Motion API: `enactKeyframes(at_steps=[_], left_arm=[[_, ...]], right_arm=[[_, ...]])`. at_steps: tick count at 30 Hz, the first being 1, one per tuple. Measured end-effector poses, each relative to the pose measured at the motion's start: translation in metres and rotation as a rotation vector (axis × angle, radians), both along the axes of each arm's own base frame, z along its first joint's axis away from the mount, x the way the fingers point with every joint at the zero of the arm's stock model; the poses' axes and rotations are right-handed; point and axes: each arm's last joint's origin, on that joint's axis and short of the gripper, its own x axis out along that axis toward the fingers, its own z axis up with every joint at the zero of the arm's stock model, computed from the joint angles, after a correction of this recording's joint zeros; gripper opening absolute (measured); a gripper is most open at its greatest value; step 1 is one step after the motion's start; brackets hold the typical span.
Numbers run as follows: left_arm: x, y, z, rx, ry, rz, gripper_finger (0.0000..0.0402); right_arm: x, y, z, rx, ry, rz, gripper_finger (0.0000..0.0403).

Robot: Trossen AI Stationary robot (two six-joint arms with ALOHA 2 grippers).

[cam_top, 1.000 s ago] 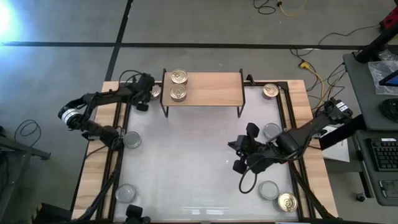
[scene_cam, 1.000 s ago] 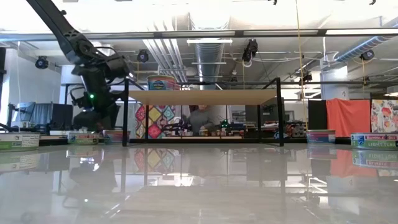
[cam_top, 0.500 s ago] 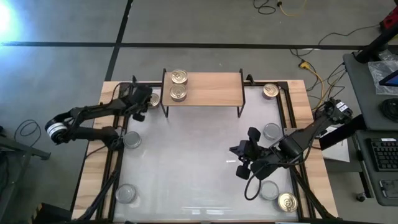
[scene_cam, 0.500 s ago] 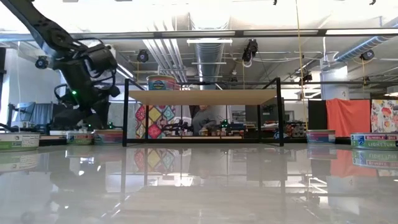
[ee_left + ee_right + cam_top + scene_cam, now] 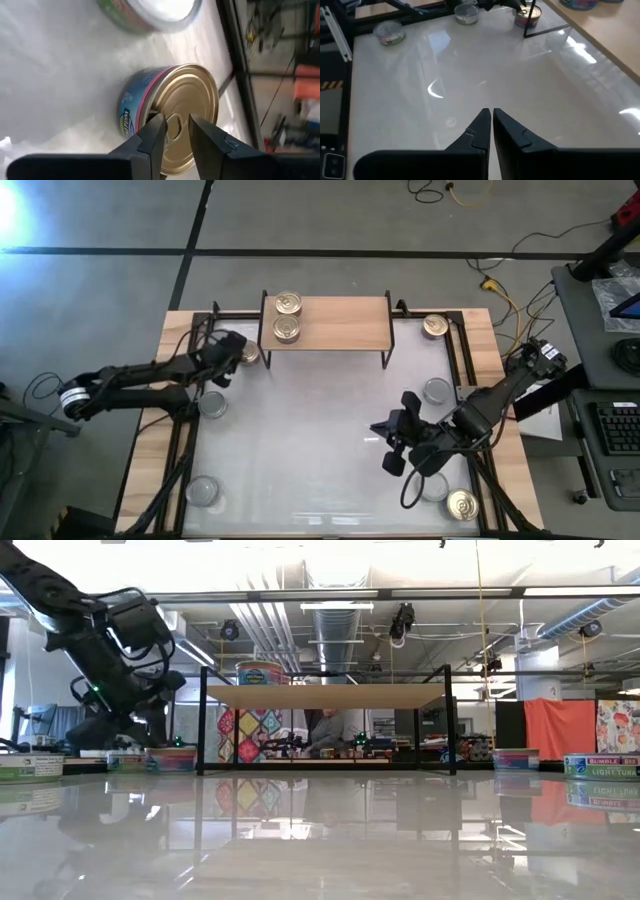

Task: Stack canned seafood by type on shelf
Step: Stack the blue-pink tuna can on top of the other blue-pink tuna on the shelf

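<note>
The shelf [image 5: 335, 323] stands at the table's far edge with two gold-lidded tins [image 5: 288, 316] on its left end. My left gripper [image 5: 228, 358] hovers low by the shelf's left leg, over another gold-lidded tin [image 5: 248, 352] that stands on the table. In the left wrist view its fingers [image 5: 175, 127] are a narrow gap apart in front of that tin's lid [image 5: 192, 107]. My right gripper [image 5: 391, 444] is shut and hangs over bare table right of centre, holding nothing [image 5: 491, 117]. My left gripper comes at the gold-lidded tin slanting from above, with its fingertips [image 5: 156, 131] either side of the lid's pull tab [image 5: 175, 123]. I cannot tell whether they touch the lid or tab. The tin sits upright on the table.
Silver-lidded tins stand at the table's left [image 5: 212, 404], near left [image 5: 202, 490], right [image 5: 437, 390] and near right [image 5: 432, 485]. Gold-lidded tins sit at the far right corner [image 5: 434, 326] and near right corner [image 5: 462, 505]. The shelf's right part is bare board.
My left gripper has drawn back from beside the shelf's far left corner toward the near edge, and the gold-lidded tin beside it has shifted the same way along the table. My right gripper has drifted a little toward the near edge, still shut.
</note>
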Motion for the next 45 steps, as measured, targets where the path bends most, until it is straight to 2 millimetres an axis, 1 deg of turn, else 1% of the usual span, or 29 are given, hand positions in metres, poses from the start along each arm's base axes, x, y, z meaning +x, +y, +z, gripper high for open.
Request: enactKeyframes(at_steps=[3,7,12,16,21,24,27,29,32,34,36,38,40,41,45], left_arm=[[0.002,-0.01,0.002,-0.003,-0.002,-0.065,0.0077],[0.001,-0.022,0.003,-0.027,0.009,-0.108,0.0077],[-0.001,-0.034,0.004,-0.037,0.039,-0.137,0.0077],[0.001,-0.043,0.004,-0.02,0.053,-0.191,0.0077],[0.007,-0.062,0.003,-0.01,0.076,-0.35,0.0077],[0.011,-0.079,0.004,-0.006,0.066,-0.468,0.0077],[0.014,-0.098,0.004,0.016,0.036,-0.593,0.0078],[0.016,-0.11,0.005,0.063,0.015,-0.649,0.0078],[0.023,-0.124,0.006,0.17,-0.022,-0.689,0.0078],[0.03,-0.131,0.006,0.24,-0.044,-0.725,0.0078],[0.04,-0.137,0.005,0.312,-0.037,-0.808,0.0078],[0.052,-0.143,0.004,0.379,-0.041,-0.924,0.0078],[0.059,-0.147,0.003,0.427,-0.035,-1.046,0.0078],[0.061,-0.148,0.004,0.453,-0.042,-1.078,0.0078],[0.063,-0.149,0.01,0.574,0.013,-1.188,0.0078]], right_arm=[[0.002,0.001,-0.003,0.031,-0.003,-0.028,0.0013],[0.006,0.008,-0.013,0.071,0.01,-0.061,0.0013],[0.013,0.023,-0.032,0.114,0.047,-0.089,0.0013],[0.02,0.037,-0.047,0.153,0.087,-0.096,0.0013],[0.031,0.053,-0.057,0.172,0.126,-0.079,0.0013],[0.039,0.06,-0.057,0.161,0.137,-0.053,0.0013],[0.046,0.064,-0.052,0.121,0.14,-0.011,0.0013],[0.051,0.064,-0.048,0.084,0.135,0.014,0.0013],[0.06,0.06,-0.044,0.019,0.116,0.015,0.0013],[0.065,0.056,-0.044,-0.031,0.111,0.012,0.0013],[0.07,0.05,-0.046,-0.073,0.127,0.018,0.0013],[0.074,0.045,-0.047,-0.103,0.144,0.027,0.0013],[0.077,0.039,-0.048,-0.119,0.154,0.025,0.0013],[0.078,0.037,-0.048,-0.124,0.159,0.022,0.0013],[0.079,0.034,-0.047,-0.147,0.17,0.035,0.0013]])
